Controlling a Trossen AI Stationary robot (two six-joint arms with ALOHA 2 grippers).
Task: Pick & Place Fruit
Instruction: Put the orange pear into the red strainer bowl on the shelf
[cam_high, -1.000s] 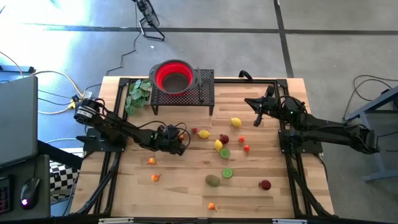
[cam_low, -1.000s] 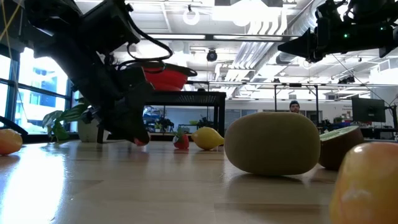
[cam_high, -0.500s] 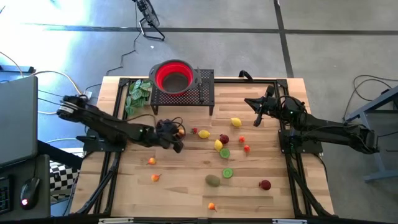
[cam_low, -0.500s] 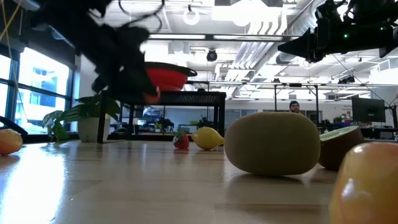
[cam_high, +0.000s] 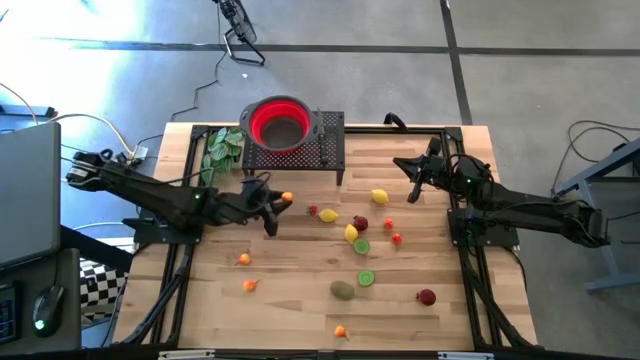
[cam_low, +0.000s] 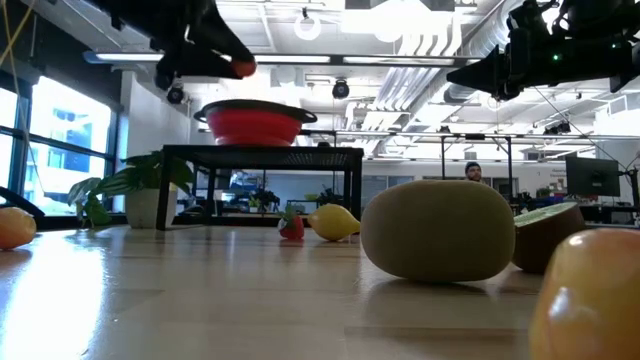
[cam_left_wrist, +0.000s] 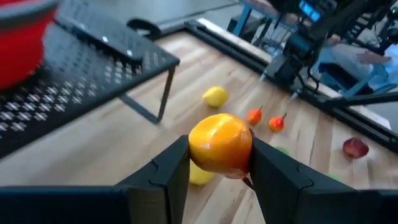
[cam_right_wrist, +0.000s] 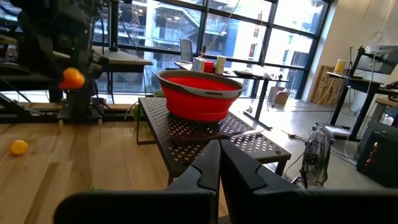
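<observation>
Lifted left gripper (cam_left_wrist: 219, 163) now holds orange fruit (cam_left_wrist: 220, 144) beside red bowl (cam_high: 278, 122).

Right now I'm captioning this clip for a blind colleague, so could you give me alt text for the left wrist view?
The left gripper holds a shiny orange fruit between its two dark fingers, lifted above the wooden table. Behind it stand a black mesh stand carrying a red bowl, with a yellow lemon and small red pieces on the table beyond.

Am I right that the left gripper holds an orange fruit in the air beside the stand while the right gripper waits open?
Not quite: the right gripper is shut, per the right wrist view. The left gripper does hold the orange fruit in the air beside the stand.
</observation>
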